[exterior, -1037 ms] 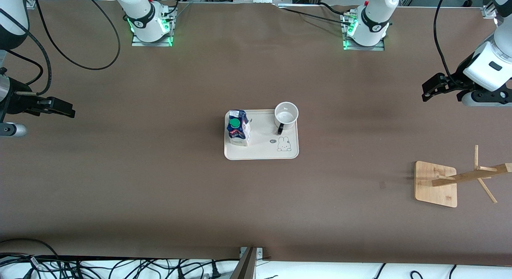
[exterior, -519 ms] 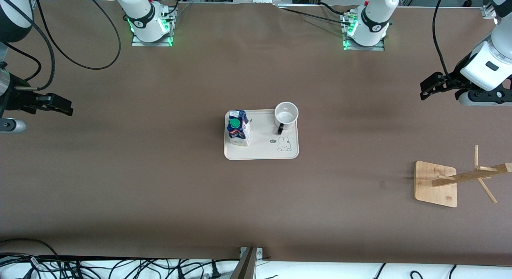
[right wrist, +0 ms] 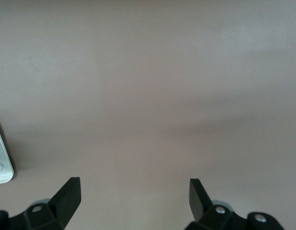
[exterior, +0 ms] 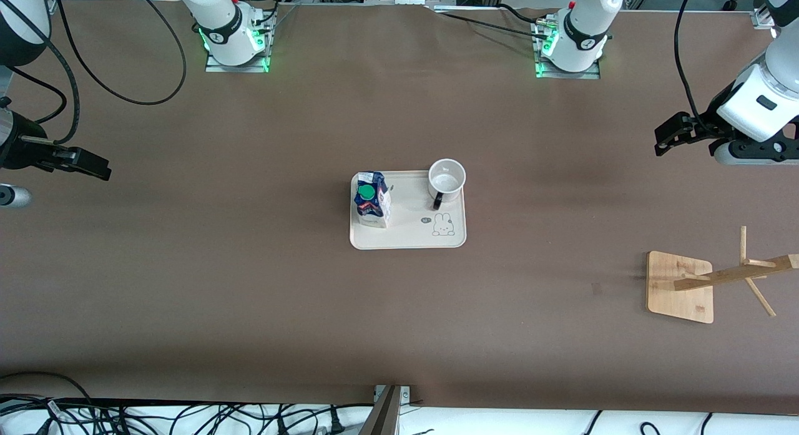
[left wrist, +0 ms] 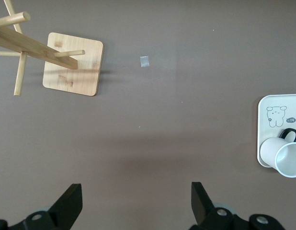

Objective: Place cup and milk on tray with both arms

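Both pincers (exterior: 665,138) (exterior: 93,166) high, spread; tray (exterior: 409,238) edges unobstructed.

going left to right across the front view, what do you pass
right tool → milk → cup → wooden stand. The milk and cup both stand on the tray. The left tool sits over about the same stretch as the stand, so its place is left out.

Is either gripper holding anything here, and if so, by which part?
Nothing is held. The left gripper and right gripper are open over bare table; white smiley mug and blue-white milk carton stand on the cream tray.
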### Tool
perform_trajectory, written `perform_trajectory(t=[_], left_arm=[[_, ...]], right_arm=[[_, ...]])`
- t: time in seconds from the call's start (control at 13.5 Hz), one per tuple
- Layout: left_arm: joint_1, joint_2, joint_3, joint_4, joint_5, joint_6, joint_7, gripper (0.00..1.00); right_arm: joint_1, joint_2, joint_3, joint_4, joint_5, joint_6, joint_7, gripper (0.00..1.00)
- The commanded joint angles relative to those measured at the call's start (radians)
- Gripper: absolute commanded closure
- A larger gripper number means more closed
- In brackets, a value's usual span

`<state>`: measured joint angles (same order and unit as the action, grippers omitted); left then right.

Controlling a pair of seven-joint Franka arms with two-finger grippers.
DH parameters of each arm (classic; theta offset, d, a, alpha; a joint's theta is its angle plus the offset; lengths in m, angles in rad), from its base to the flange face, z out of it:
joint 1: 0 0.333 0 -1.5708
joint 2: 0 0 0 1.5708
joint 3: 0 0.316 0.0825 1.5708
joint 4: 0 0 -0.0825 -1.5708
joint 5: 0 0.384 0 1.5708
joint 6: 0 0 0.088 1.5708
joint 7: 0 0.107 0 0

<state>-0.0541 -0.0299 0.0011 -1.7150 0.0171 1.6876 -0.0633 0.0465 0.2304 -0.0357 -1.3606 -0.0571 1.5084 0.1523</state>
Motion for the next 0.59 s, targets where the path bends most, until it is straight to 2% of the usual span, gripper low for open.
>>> perform_trajectory(t=[0.0,0.52], left_arm=[[-0.001,0.016,0.000,0.034,-0.005,-0.020,0.016,0.00],[-0.001,0.016,0.000,0.034,-0.005,-0.020,0.019,0.00]], right_arm=[[0.016,-0.028,-0.020,-0.029,0.019,0.003,0.016,0.00],[0.010,-0.014,-0.016,-0.009,0.030,-0.022,0.013,0.00]])
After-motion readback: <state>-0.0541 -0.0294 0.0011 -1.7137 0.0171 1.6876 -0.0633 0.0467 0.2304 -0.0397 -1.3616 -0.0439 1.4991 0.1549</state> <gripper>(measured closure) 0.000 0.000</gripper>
